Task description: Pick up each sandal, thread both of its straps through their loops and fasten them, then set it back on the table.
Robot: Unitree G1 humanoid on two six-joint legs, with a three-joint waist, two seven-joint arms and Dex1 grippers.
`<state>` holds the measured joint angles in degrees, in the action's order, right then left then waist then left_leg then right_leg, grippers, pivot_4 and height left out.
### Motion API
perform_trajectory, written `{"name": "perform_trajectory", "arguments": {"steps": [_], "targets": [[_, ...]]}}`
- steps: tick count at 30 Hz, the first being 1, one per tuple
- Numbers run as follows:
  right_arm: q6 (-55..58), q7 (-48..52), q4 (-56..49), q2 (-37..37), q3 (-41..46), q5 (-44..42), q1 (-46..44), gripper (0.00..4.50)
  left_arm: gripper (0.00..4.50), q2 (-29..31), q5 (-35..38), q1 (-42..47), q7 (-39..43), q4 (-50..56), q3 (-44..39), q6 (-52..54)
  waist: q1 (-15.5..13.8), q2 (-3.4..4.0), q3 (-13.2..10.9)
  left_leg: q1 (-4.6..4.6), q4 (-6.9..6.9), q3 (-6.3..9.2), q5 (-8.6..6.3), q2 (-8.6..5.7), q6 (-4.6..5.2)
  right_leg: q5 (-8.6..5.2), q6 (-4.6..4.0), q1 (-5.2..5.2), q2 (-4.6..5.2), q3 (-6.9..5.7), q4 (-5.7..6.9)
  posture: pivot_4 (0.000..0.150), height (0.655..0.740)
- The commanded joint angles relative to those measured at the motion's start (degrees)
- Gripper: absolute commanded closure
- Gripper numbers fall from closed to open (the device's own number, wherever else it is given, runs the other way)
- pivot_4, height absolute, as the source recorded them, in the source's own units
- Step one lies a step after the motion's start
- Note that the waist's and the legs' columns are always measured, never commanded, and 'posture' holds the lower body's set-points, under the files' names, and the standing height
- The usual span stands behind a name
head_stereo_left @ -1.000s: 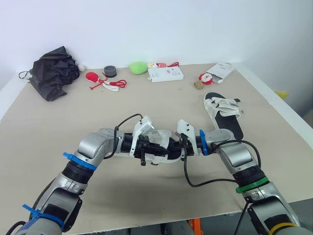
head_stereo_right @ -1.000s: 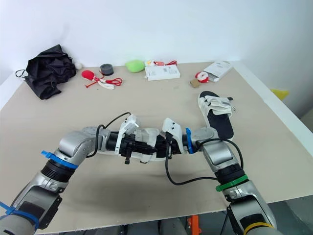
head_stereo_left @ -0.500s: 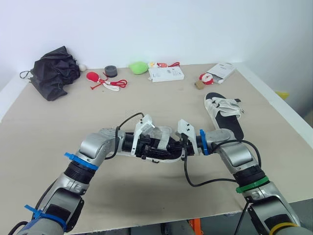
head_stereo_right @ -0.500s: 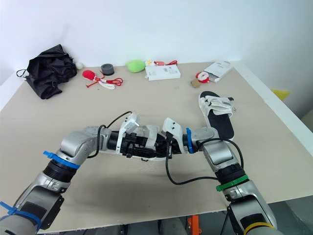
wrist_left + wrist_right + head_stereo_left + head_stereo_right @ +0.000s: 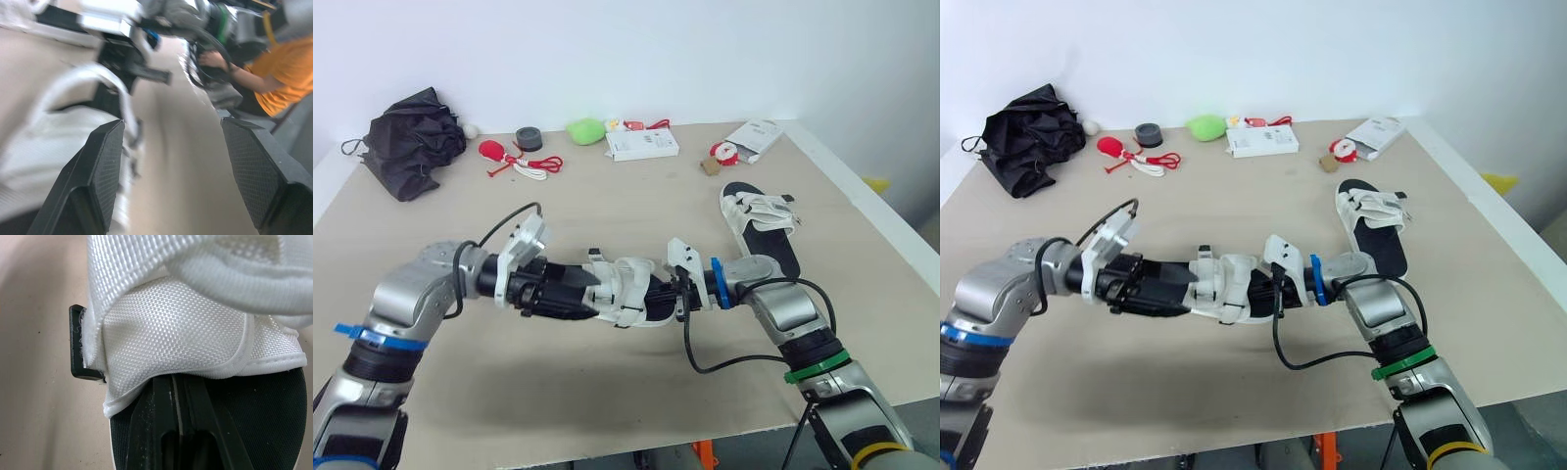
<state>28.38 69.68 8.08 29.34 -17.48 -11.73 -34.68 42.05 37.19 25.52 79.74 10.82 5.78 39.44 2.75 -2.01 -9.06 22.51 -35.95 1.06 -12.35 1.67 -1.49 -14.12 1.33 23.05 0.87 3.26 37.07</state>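
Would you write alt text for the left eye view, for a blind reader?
The left hand and right hand meet at opposite ends of a black sandal with white straps, in the middle of the table. A second sandal lies farther back on the right; clutter lines the far edge.

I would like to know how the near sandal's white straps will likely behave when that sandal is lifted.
The straps look like soft woven webbing, folded and bunched, so they will probably flop and sag rather than hold their shape. The black footbed beneath them looks finely textured, so it is probably not slippery to grip.
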Motion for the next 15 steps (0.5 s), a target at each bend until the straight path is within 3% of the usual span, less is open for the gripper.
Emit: {"name": "perform_trajectory", "arguments": {"steps": [1, 6, 10, 15], "targets": [[1.75, -1.47, 4.13, 0.47, -2.69, 2.90, 2.06, 4.50, 1.26, 0.69, -2.84, -2.87, -1.06, 2.20, 1.00, -3.55, -0.02, -0.05, -0.01, 0.00, -0.01, 0.00, 0.00, 0.01, 0.00, 0.00, 0.00, 0.00, -0.01, 0.00, 0.00, 0.150, 0.7400], [1.88, -1.55, 3.93, 0.29, -2.83, 2.83, 2.09, 4.50, 1.26, -3.01, -5.07, -6.93, -6.66, -0.22, 1.70, -4.51, -0.06, -0.04, -0.01, -0.04, -0.03, 0.00, 0.02, 0.02, 0.04, 0.03, -0.02, -0.01, -0.01, -0.01, 0.00, 0.150, 0.7400], [2.00, -1.67, 3.77, 0.34, -2.71, 2.84, 2.14, 4.50, 1.26, -6.21, -12.79, -8.14, -10.87, -5.06, 4.79, -12.85, -0.09, -0.07, 0.00, -0.05, -0.01, -0.02, 0.02, 0.02, 0.04, 0.03, -0.03, -0.02, -0.02, 0.00, 0.00, 0.150, 0.7400], [2.10, -1.93, 3.26, 0.71, -2.26, 2.72, 2.46, 4.50, 1.26, -9.80, -13.77, -7.34, -13.93, -6.54, 5.34, -13.48, -0.15, -0.10, 0.00, -0.06, -0.04, -0.01, 0.03, 0.00, 0.04, 0.06, -0.03, -0.04, -0.01, -0.01, 0.01, 0.150, 0.7400]]}}
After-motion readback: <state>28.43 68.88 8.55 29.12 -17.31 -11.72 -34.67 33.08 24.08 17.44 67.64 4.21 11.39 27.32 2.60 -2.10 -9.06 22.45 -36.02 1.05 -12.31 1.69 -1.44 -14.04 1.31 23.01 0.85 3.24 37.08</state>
